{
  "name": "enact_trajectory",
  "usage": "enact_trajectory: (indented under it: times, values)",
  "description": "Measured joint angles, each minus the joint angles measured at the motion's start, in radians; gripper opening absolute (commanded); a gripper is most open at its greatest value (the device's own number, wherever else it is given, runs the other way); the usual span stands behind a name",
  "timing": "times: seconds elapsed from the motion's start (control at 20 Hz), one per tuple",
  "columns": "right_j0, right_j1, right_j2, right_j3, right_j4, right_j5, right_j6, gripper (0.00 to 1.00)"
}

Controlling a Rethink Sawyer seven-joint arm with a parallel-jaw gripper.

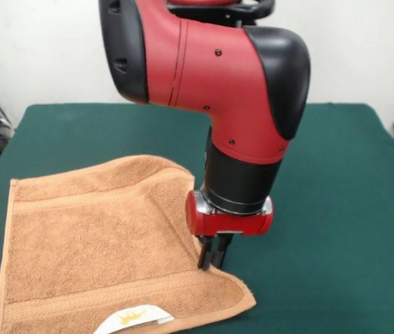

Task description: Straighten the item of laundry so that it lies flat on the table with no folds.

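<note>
- The orange-tan terry hand towel [92, 243] occupies the lower left of the frame, spread on the dark green felt-topped table [336, 209]. Its left hem runs close to the table's left edge.
- Woven border bands cross the towel near its upper and lower hems. A white label with a gold crown [134, 319] sits at bottom centre, curled upward.
- Orientation: the towel is roughly square, so no long axis stands out. Its bands run left to right, tilted slightly; the lower right corner points toward the lower right of the frame.
- The right edge is not flat: it curves inward from the upper middle, where the cloth appears folded over or bunched.
- The red and black robot arm's gripper [212, 259] stands at centre frame, fingertips down on the towel's right edge. The two dark fingers are drawn close together, apparently pinching the cloth.
- Step in hand, as judged: gripping the right edge to draw out the fold.
- Next move calls for a pull rightward, low over the table, until that edge lies straight.
</note>
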Motion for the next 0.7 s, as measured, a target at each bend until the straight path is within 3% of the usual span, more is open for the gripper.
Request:
enact_trajectory:
  times: [0.7]
  values:
    - [0.025, -0.005, -0.057, 0.072, 0.064, -0.133, 0.058, 0.00]
